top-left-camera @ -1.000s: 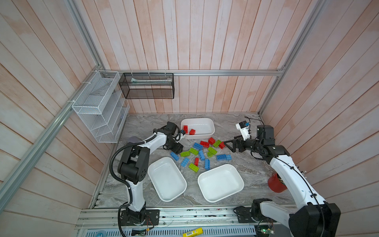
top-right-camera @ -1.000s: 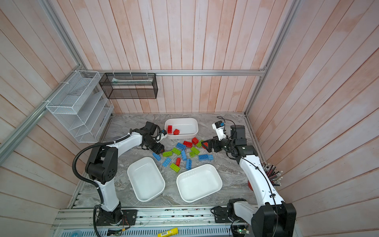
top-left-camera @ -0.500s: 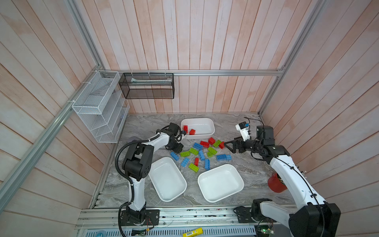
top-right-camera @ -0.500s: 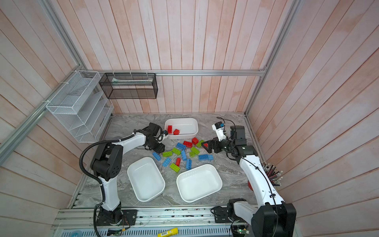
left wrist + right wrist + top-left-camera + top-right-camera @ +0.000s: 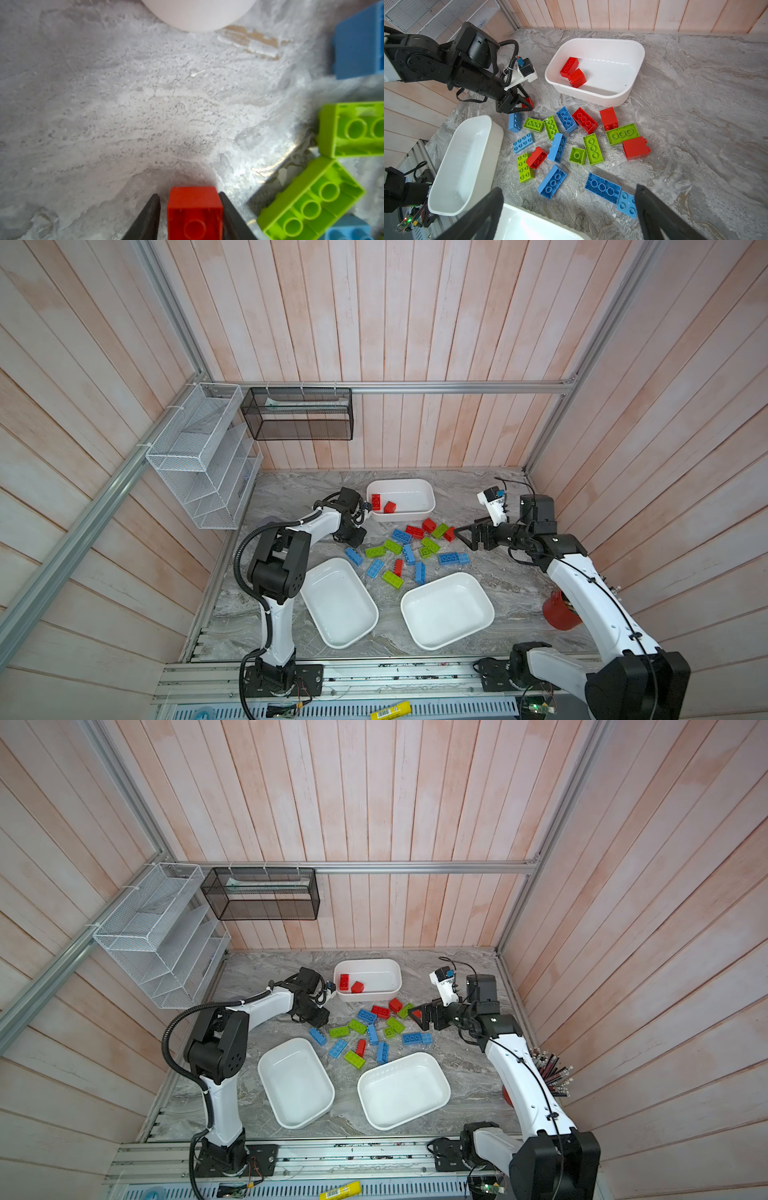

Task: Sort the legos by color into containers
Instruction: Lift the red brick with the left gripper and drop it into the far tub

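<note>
Red, blue and lime green legos [image 5: 411,549] lie scattered mid-table between three white containers. The far container [image 5: 411,499] holds two red legos [image 5: 382,504]. The near-left container [image 5: 338,605] and near-right container [image 5: 446,610] are empty. My left gripper [image 5: 354,536] is low at the pile's left edge. In the left wrist view its jaws closely flank a small red lego [image 5: 194,209]: one finger touches it and a thin gap shows beside the other. My right gripper [image 5: 464,538] hovers wide open at the pile's right edge, holding nothing [image 5: 569,192].
A red pencil cup [image 5: 559,612] stands by the right wall beside my right arm. A white wire basket [image 5: 199,456] and a black mesh basket [image 5: 297,414] hang on the walls at the back left. A yellow object [image 5: 390,709] lies on the front rail.
The left gripper's jaws have narrowed around the small red lego, and the left arm has shifted slightly toward the pile. The right arm has not moved.
</note>
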Tool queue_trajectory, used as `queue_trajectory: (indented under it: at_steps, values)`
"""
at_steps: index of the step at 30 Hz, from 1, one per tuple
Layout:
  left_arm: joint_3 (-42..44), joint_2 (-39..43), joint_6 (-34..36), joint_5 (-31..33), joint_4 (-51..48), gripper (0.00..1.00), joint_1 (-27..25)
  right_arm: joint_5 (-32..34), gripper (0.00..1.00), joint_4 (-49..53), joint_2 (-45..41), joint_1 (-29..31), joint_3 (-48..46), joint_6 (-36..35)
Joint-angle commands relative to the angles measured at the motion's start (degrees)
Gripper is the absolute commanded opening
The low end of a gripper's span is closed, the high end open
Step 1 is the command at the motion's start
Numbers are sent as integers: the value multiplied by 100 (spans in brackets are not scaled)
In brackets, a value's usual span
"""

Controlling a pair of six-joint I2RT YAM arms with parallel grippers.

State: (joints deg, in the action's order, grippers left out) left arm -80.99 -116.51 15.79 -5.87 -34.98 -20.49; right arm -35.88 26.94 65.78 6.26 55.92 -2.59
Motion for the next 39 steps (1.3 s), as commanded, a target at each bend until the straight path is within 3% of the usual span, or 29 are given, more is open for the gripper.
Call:
queue_trajectory:
  at_steps: [1, 6, 11, 17, 24, 29, 39]
  values:
    - [-170, -91, -23, 164, -110, 42, -14, 55, 98, 76, -61, -21, 17, 9]
    - [-230, 62, -38, 180, -148, 27, -6, 60, 98, 76, -78, -26, 20, 13]
    - [-694, 465, -256, -2, -438, 27, -48, 101, 98, 92, -89, -29, 30, 11]
    - [-1885, 482, -578, -451, -663, 27, -260, 115, 98, 32, -3, -27, 72, -10]
    - [-3257, -564, -769, -744, -301, 28, -423, 195, 98, -160, 71, -69, 143, 40]
    - [-4276, -1513, -1047, -302, 11, 28, -454, 187, 98, -181, 128, -86, 253, 47]
    - [-4961, -2446, -1060, -17, 225, 32, -455, 151, 98, -110, 154, -204, 292, -26]
